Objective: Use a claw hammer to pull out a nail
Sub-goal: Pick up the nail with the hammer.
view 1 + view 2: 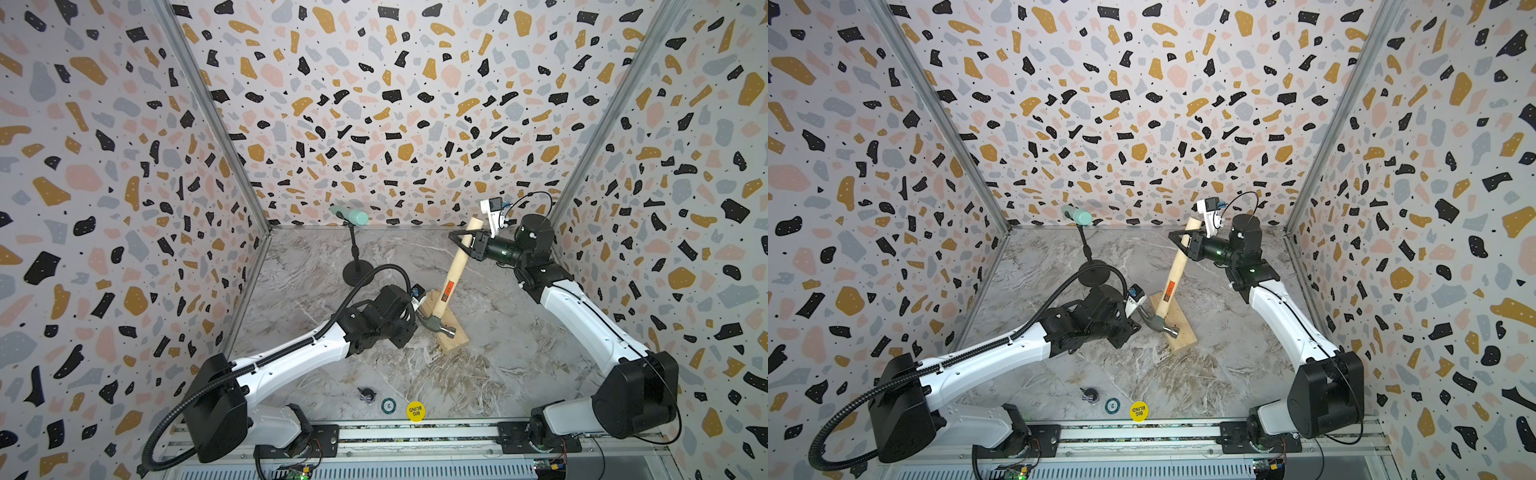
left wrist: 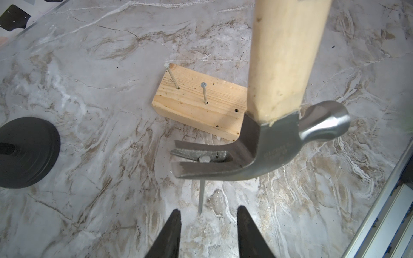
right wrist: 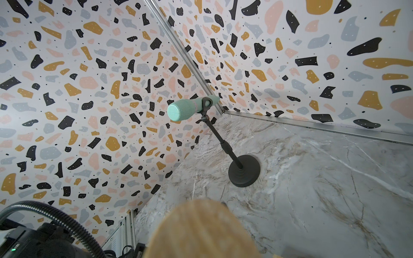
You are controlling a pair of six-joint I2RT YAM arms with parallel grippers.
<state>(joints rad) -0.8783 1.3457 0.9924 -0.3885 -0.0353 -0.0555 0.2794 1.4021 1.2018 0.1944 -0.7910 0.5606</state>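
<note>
- The nail [image 2: 201, 196] hangs loose in the claw of the hammer [image 2: 263, 143], clear of the wood block [image 2: 192, 107] and above the counter [image 2: 89, 89]. A tilt or jolt of the head could let it slip from the slot and drop.
- The left hand [image 2: 209, 211] is open and empty, with a finger on either side of the nail's tip. Closing off-centre could knock the nail away.
- The right hand [image 1: 463, 241] is clamped on the handle near its far end, so a small wobble there would swing the head widely.
- A low swing could strike the 2 nails [image 2: 204, 93] standing in the block.
</note>
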